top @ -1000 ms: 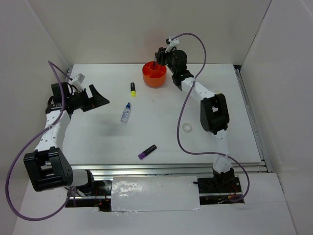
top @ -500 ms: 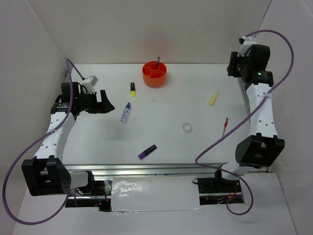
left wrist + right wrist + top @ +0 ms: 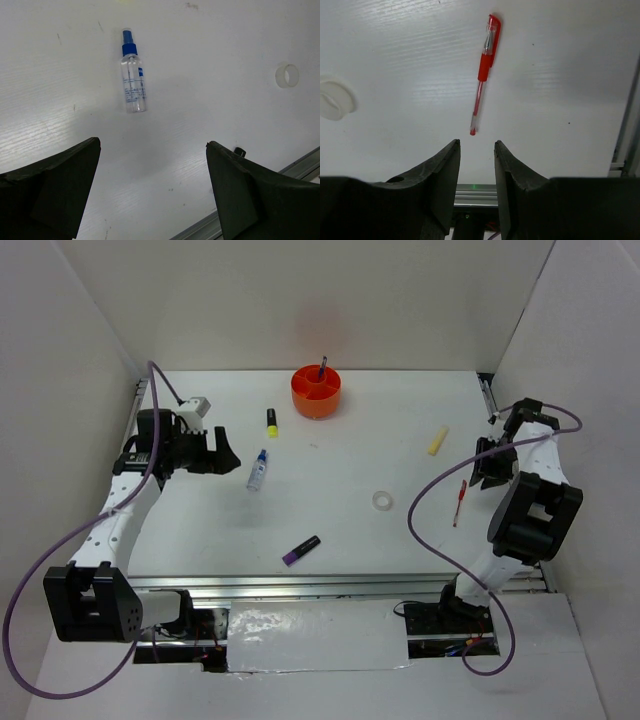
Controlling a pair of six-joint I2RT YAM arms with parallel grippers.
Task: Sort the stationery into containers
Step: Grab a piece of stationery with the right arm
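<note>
The orange organiser (image 3: 316,396) stands at the back with a dark pen (image 3: 322,366) upright in it. On the table lie a yellow highlighter (image 3: 271,421), a clear blue-capped bottle (image 3: 258,470), a purple highlighter (image 3: 301,550), a tape ring (image 3: 382,501), a pale yellow stick (image 3: 437,441) and a red pen (image 3: 459,502). My left gripper (image 3: 222,453) is open and empty, left of the bottle (image 3: 133,85). My right gripper (image 3: 476,142) is narrowly open and empty, just short of the red pen (image 3: 484,70).
White walls enclose the table on three sides. A metal rail (image 3: 350,585) runs along the near edge and another (image 3: 510,480) along the right edge. The tape ring also shows in the left wrist view (image 3: 287,75) and the right wrist view (image 3: 335,97).
My right arm left the organiser, where a pen now stands, swung to the far right and came down by the red pen. My left gripper moved right toward the bottle.
</note>
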